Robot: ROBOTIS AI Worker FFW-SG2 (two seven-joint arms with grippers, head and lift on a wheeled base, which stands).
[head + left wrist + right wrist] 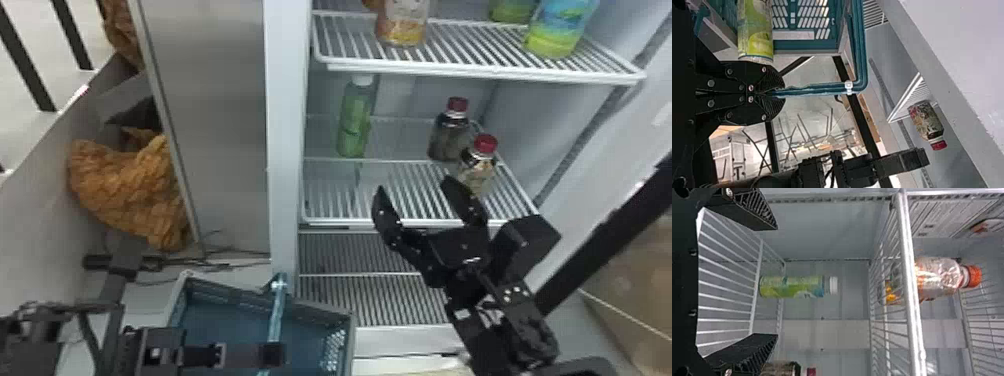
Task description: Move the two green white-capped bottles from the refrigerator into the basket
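Holding right gripper (414, 185) fingers-apart, facing green bottle (355, 122) on shelf (340, 220) at eleven o'clock. Clamping basket handle (824, 89) with left gripper (783, 93), apparently bearing second green bottle (755, 35) in basket (314, 310). Risking toppling red-capped bottle (477, 167) (crowding two o'clock) by swinging wide.

No lettering, label, brand, number or sign is legible in the head view or in either wrist view.
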